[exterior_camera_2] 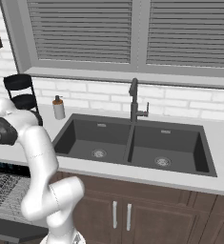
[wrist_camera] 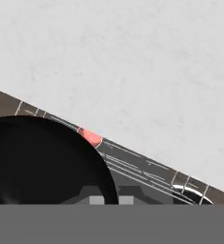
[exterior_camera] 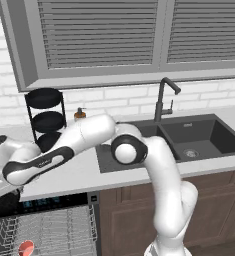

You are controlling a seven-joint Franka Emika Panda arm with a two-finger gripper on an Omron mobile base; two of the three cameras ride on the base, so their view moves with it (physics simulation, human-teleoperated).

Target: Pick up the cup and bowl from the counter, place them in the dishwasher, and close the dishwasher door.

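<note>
Mostly hidden, the end effector [wrist_camera: 106,199] was pinching the black bowl [wrist_camera: 42,162] by its rim, fingertips cut off at the frame bottom. Beyond it, the cup [exterior_camera: 26,247] sat in the dishwasher [exterior_camera: 54,227] rack below the table [wrist_camera: 132,62] edge.

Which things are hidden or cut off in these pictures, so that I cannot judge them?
- Gripper: in the hand view, the grey band cuts off the fingertips; jaw contact with the bowl is unclear.
- Bowl: the same view's bottom edge cuts it off.
- Cup: in the left base view, cut by the bottom edge; in the hand view, the bowl hides most of it.
- Dishwasher: the door is partly out of frame.
</note>
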